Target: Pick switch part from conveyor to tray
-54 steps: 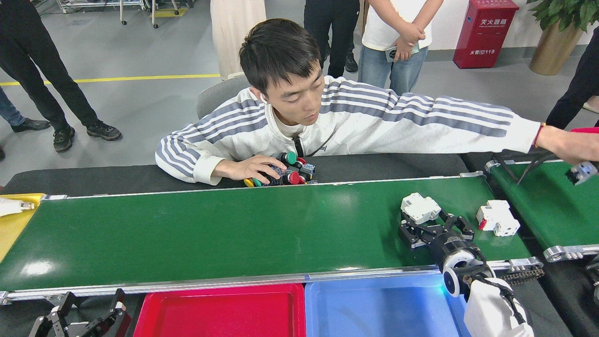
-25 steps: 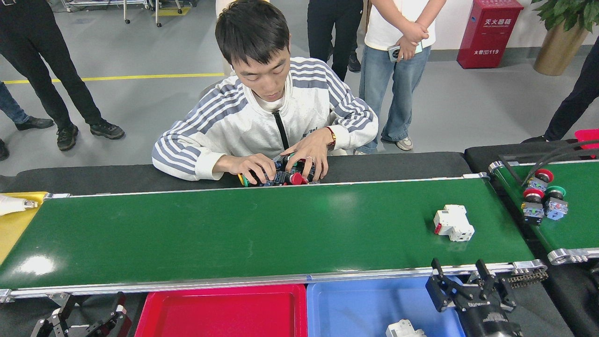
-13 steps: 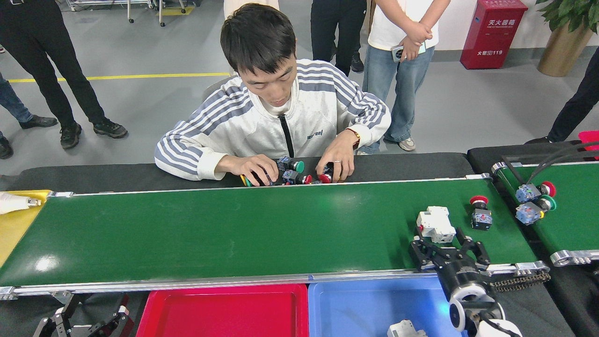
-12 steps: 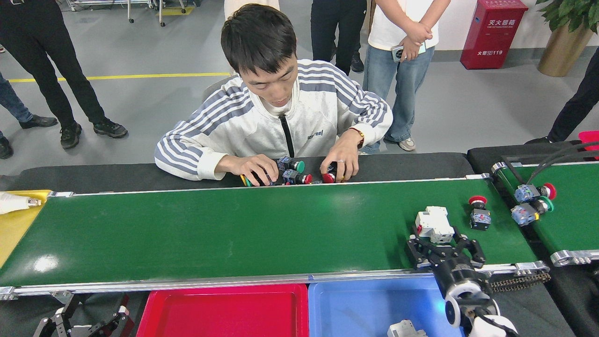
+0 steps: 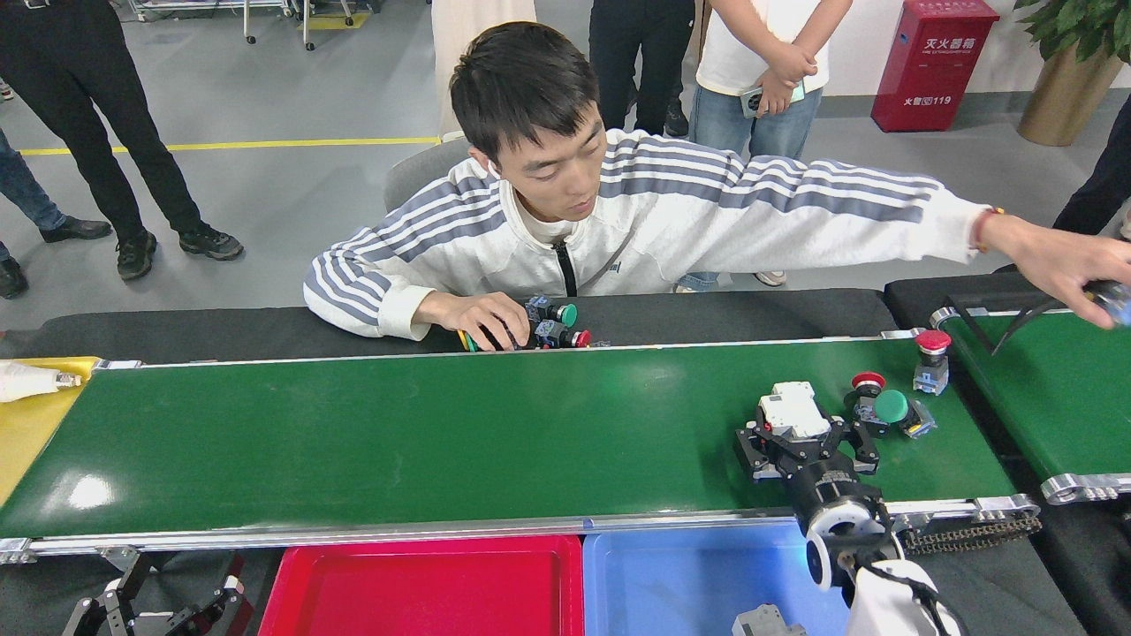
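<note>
Half a second ago my right end effector [image 5: 800, 439] was already over the conveyor at the white switch part [image 5: 791, 411]; now it is still there, and its black fingers [image 5: 751, 446] stand on both sides of the part. The fingers are close against its sides, but I cannot tell if they press it or only bracket it. The part itself has travelled a little leftward on the belt. Just right of it lie two push buttons, one red-capped [image 5: 868, 384] and one green-capped [image 5: 892, 406], the green one near my right-hand fingers. A third red button [image 5: 930, 358] stands upright at the belt's far right corner. The person [image 5: 618, 212] has swung one arm out over the second belt [image 5: 1051, 389] at the right, a hand [image 5: 1069, 265] holding something there; before, both hands were at the pile of buttons [image 5: 552, 325] beyond the far rail.

The belt to the left of the part is open green all the way to the yellow chute [image 5: 35, 415]. Toward me, the silver near rail [image 5: 353, 534] runs the full width, with the drive chain [image 5: 963, 534] at its right end. Below it sit the red tray [image 5: 424, 587] and the blue tray [image 5: 698, 574]; a grey-white part [image 5: 764, 621] shows at the blue tray's bottom edge, just left of my arm. My left end effector [image 5: 163, 605] rests low at the lower left, fingers spread apart.
</note>
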